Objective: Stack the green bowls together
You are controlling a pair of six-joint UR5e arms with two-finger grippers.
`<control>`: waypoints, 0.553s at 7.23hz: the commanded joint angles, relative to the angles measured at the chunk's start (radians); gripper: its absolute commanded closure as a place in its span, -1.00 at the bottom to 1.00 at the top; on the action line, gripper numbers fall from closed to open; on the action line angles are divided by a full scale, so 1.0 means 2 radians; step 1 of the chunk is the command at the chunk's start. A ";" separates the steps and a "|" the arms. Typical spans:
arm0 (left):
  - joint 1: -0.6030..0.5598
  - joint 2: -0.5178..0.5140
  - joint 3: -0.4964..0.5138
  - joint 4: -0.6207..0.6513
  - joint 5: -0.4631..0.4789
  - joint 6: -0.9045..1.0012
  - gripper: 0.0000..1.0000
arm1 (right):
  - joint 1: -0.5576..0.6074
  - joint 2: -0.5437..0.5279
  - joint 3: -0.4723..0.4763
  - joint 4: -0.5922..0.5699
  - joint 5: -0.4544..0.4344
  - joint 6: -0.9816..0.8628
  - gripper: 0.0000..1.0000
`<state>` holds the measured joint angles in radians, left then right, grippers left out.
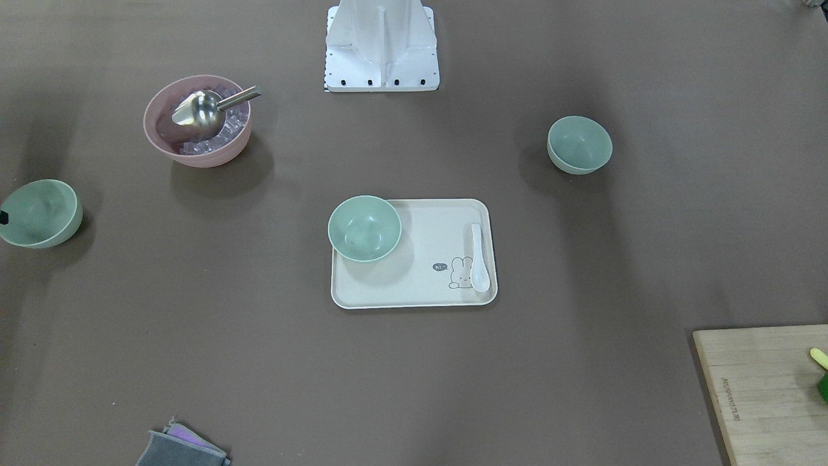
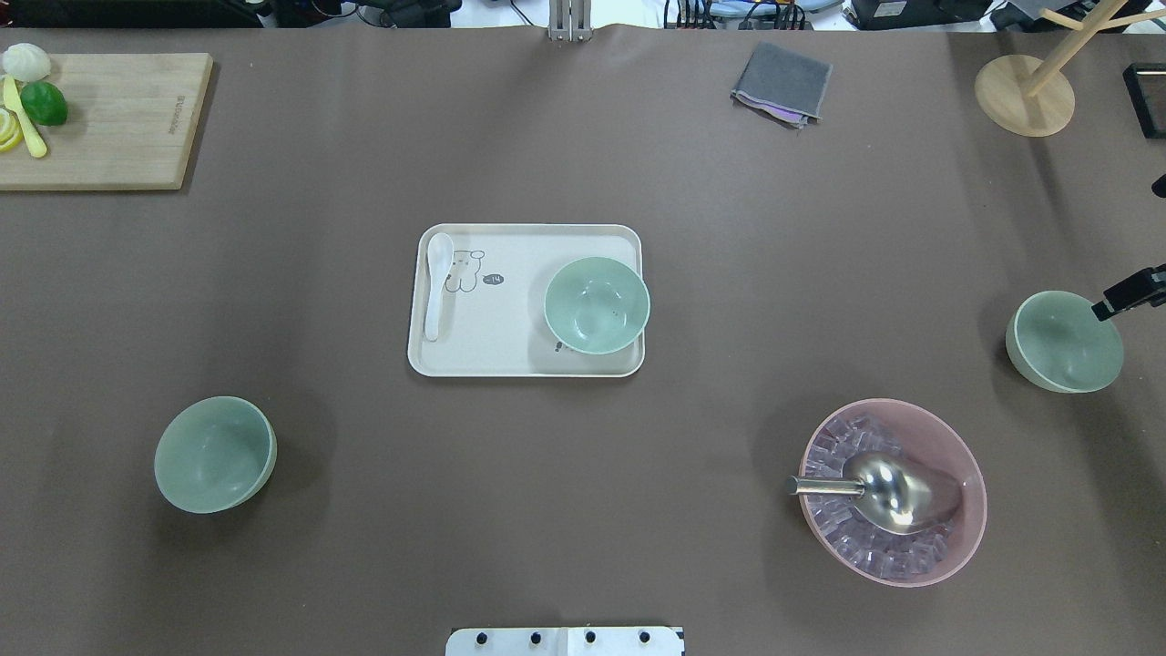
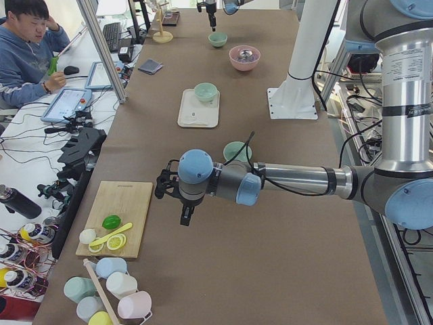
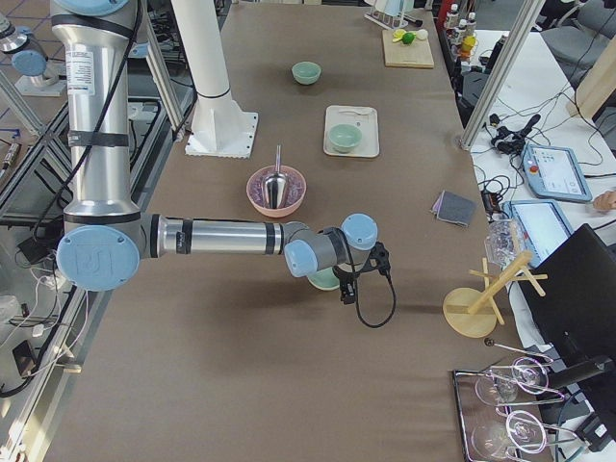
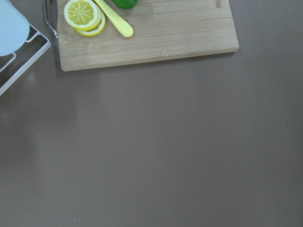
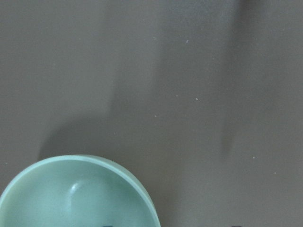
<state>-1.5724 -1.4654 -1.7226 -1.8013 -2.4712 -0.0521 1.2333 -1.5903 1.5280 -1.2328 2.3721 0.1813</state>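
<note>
Three pale green bowls stand apart. One is on the cream tray in the middle. One is on the table at the left. One is at the right. My right gripper hangs over the outer rim of the right bowl. Two dark tips show wide apart at the bottom edge of the right wrist view, so it looks open and empty. My left gripper shows only in the exterior left view, above bare table between the left bowl and the cutting board. It is open.
A pink bowl with ice and a metal scoop stands near the right bowl. A white spoon lies on the tray. A cutting board with lemon and lime, a grey cloth and a wooden stand are along the far edge.
</note>
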 commanded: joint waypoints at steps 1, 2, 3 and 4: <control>0.000 -0.001 0.000 0.000 0.000 0.000 -0.96 | -0.018 0.000 -0.005 0.001 0.000 0.016 -0.51; 0.000 -0.001 -0.001 0.000 0.000 0.000 -0.96 | -0.021 0.000 -0.009 0.002 0.001 0.015 -0.50; 0.000 -0.002 0.000 0.000 0.000 0.000 -0.96 | -0.024 -0.001 -0.013 0.002 0.000 0.015 -0.44; 0.000 -0.004 0.000 0.000 0.000 0.000 -0.96 | -0.024 -0.001 -0.015 0.002 0.000 0.016 0.12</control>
<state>-1.5723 -1.4703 -1.7230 -1.8009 -2.4713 -0.0522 1.1894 -1.5917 1.5051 -1.2290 2.3728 0.2114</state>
